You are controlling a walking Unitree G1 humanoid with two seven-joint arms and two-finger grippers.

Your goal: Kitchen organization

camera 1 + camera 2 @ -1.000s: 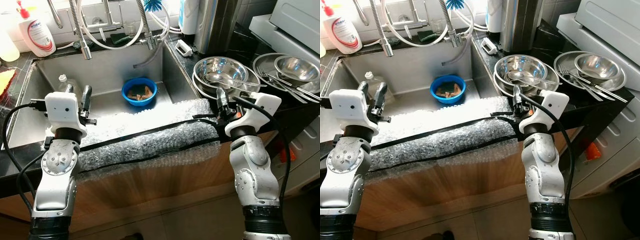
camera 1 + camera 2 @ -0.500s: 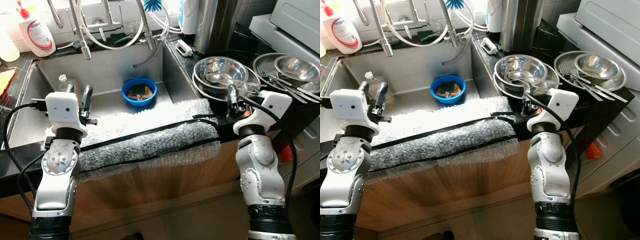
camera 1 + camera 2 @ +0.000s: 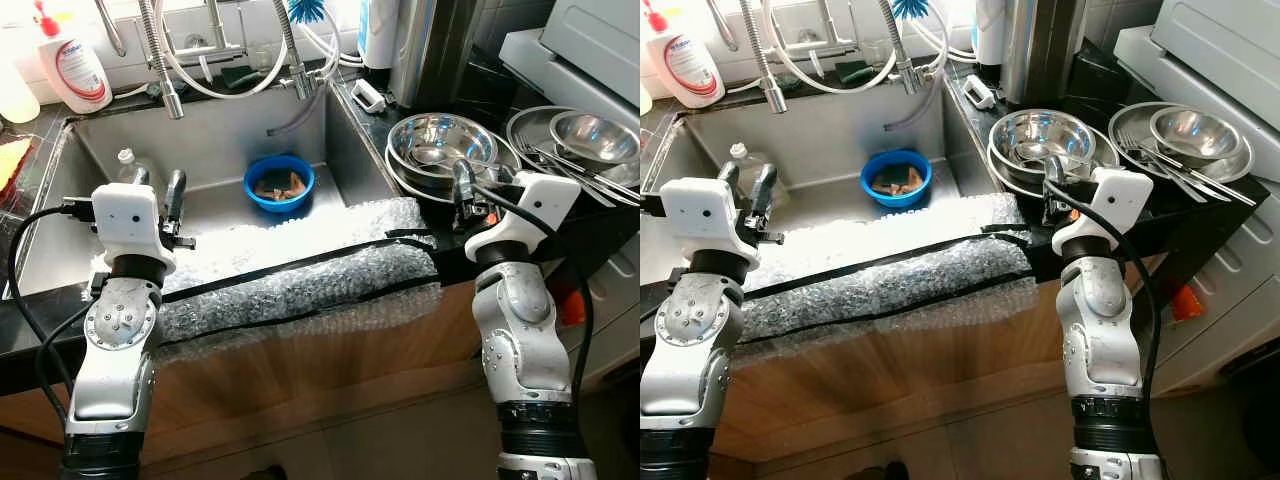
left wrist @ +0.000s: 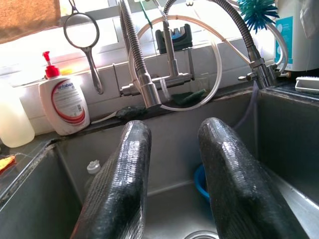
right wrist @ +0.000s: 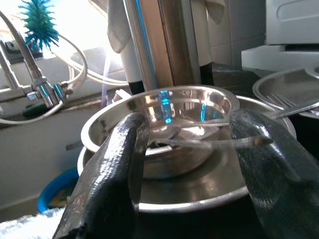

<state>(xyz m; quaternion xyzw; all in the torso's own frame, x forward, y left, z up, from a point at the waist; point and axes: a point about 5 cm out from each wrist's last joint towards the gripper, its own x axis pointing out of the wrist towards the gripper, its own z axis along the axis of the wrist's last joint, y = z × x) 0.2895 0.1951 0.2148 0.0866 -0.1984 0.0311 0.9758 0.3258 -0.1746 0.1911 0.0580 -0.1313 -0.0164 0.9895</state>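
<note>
Head views: A steel sink is seen set in a dark counter, with its front edge covered by a sheet of bubble wrap crossed by black tape. Inside the sink a blue bowl is seen holding brownish pieces; what they are cannot be told. A clear plastic bottle stands in the sink near its left wall. A soap bottle with a red pump stands on the ledge behind. To the right of the sink, a stack of steel bowls rests on the counter, with a utensil lying across the top one. Further right, a second steel bowl sits on a steel plate, with forks lying beside it on the plate. The left gripper is held over the left part of the sink, fingers apart. The right gripper is held at the near rim of the bowl stack.

Left wrist view: Both fingers are spread with nothing between them. Taps, hoses and a hanging strainer are seen behind.

Right wrist view: The fingers are parted, empty, just before the stacked bowls. A teal brush is noted behind.
</note>
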